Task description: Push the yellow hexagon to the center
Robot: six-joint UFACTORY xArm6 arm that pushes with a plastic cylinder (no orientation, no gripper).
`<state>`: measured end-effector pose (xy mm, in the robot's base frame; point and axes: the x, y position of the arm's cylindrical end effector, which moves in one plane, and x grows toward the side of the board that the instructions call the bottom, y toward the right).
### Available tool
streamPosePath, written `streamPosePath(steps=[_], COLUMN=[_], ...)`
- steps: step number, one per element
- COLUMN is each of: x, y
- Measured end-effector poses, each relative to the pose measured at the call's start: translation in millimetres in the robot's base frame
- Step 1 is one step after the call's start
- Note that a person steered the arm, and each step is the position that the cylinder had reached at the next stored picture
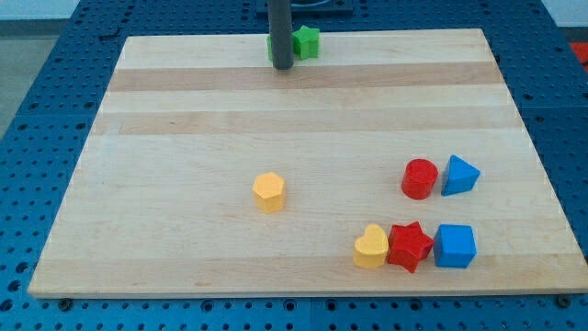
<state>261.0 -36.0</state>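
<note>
The yellow hexagon (269, 191) sits on the wooden board (184, 138), a little below and left of the board's middle. My tip (281, 66) is near the view's top edge of the board, far above the hexagon. It stands against a green block (303, 42), mostly hiding it; a second green block, just to the right, looks like a star.
At the view's lower right: a red cylinder (419, 178) beside a blue triangular block (459, 176), and below them a yellow heart (371, 246), a red star (409, 245) and a blue cube (454, 245) in a row.
</note>
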Motion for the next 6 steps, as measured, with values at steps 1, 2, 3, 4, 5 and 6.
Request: streamPosePath(steps=[1, 2, 3, 4, 5, 6], x=[-5.8, 13.4, 88.3, 168.4, 243.1, 310.1], y=[0.0, -0.1, -17.3, -34.3, -52.2, -68.7])
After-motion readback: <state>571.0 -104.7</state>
